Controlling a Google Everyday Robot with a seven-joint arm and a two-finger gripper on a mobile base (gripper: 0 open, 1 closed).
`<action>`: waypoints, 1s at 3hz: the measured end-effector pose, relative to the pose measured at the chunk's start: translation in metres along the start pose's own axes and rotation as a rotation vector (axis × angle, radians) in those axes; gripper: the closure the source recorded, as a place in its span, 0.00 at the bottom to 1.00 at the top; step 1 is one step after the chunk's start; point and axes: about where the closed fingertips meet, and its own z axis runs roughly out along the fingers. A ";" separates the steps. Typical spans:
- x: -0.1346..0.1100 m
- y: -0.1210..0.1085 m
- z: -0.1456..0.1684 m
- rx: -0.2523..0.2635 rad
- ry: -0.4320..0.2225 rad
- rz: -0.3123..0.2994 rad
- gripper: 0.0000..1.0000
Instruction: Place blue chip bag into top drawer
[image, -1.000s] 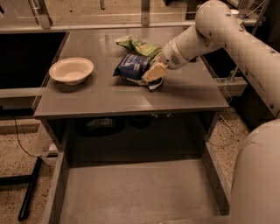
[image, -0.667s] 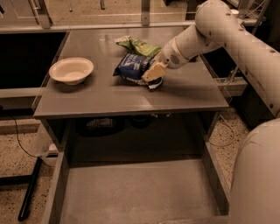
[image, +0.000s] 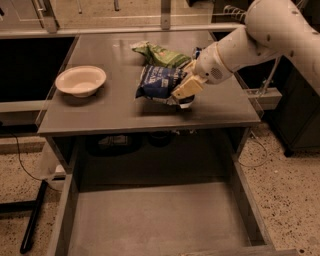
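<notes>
Blue bag (image: 157, 82) hangs just above the bench (image: 115, 112), right of centre. Hand (image: 183, 93) is clenched on its right edge. It reaches in from the right, which puts the arm clear of the open drawer. Green bag (image: 161, 54) lies just behind, touching or nearly touching the blue bag; the edge grip avoids catching it. Bowl (image: 81, 81) stands well apart to the left. Drawer (image: 165, 220) is pulled out below the bench front, positioned to receive the bag. Judged step: lift, then carry forward and down.
</notes>
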 end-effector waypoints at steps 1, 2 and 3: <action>0.001 0.042 -0.036 0.009 -0.029 -0.069 1.00; 0.022 0.079 -0.072 0.021 -0.054 -0.106 1.00; 0.050 0.120 -0.099 0.019 -0.070 -0.123 1.00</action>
